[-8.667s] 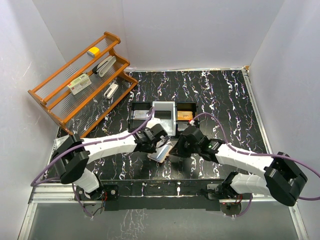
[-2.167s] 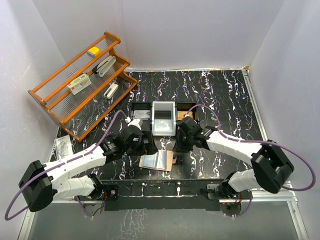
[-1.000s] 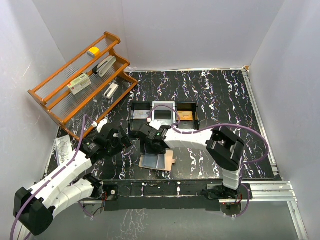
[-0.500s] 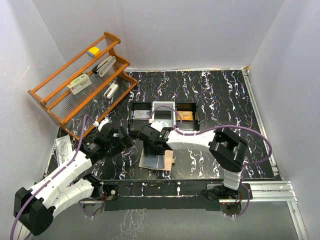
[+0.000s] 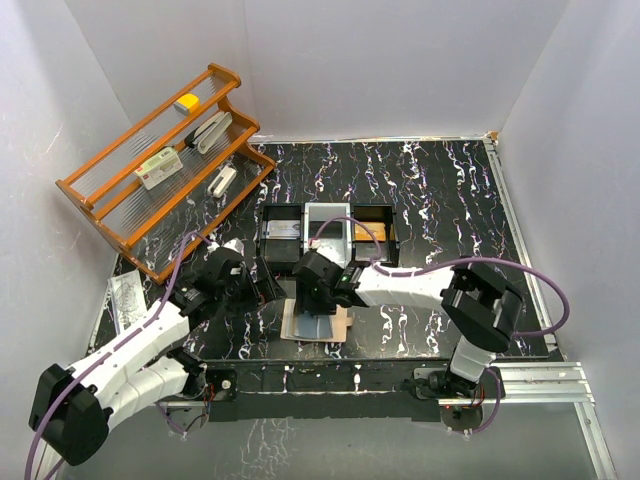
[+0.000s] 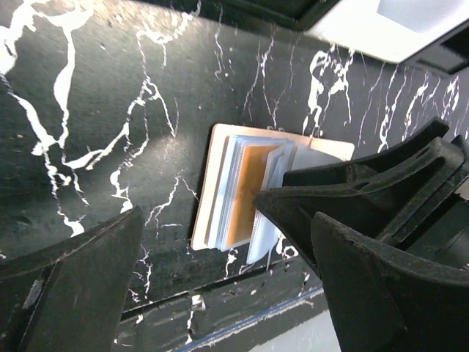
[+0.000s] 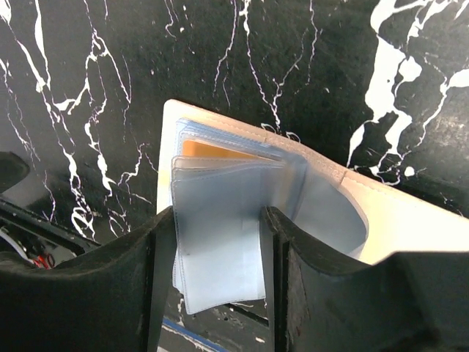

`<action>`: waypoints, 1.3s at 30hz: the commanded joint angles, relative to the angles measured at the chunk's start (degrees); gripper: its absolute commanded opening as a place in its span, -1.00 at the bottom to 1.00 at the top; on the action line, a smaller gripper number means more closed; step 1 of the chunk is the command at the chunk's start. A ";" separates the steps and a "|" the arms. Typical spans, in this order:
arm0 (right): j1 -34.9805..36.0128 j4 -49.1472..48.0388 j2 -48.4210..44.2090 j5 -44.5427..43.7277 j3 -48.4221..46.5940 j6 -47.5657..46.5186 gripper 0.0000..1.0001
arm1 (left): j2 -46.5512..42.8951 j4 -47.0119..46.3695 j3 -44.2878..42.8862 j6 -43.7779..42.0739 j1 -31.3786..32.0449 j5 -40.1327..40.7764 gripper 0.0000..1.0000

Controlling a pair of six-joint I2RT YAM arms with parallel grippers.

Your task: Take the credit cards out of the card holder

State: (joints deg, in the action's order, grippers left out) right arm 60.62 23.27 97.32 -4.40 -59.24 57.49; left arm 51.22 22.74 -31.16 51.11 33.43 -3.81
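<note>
**Right gripper brackets a sleeve in the open card holder; left gripper waits beside it**

The beige card holder [image 7: 410, 220] lies open and flat on the black marbled table [image 5: 450, 200], near its front edge, just in front of a black and grey tray [image 5: 263, 228]. The right gripper [image 7: 218, 220] is directly above it. Its jaws are part-way together, one on each long edge of a blue-grey plastic sleeve that fans out of the holder. Whether they actually pinch the sleeve cannot be told. The left gripper [image 6: 227, 220] hangs just left of the holder with its jaws spread wide, holding nothing.

To do this step well, the right jaws probably need to close squarely on the card's edges, not on the soft pocket around it. The pull should then run straight along the slot. The holder looks light enough to lift with the card, so pressing its bare flap down with the left gripper would likely help.

Counts:
- One card holder.
- One tray with three compartments.
- In the holder, one orange-brown card [image 7: 220, 151] and several blue-grey layers, too overlapped to count.
- In the tray's right compartment, one orange-brown tray card [image 5: 368, 232].
</note>
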 commanded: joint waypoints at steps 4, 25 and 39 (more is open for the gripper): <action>-2.17 -5.68 -4.43 4.33 4.03 1.10 -0.09 | 1.91 -6.22 1.85 -1.87 -0.27 -9.75 0.85; -6.64 -19.10 -11.93 10.68 15.93 5.56 -0.51 | 8.78 -17.40 4.59 -3.14 0.07 -25.37 0.12; -7.57 -18.23 -13.77 10.56 17.70 5.43 -0.62 | 19.71 -30.16 5.85 -2.53 4.38 -34.46 0.09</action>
State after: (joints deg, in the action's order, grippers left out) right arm 53.39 6.00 85.84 7.05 -42.11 63.07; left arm 68.86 -3.86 -25.06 48.64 36.21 -34.06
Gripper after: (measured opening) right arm 0.195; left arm 0.554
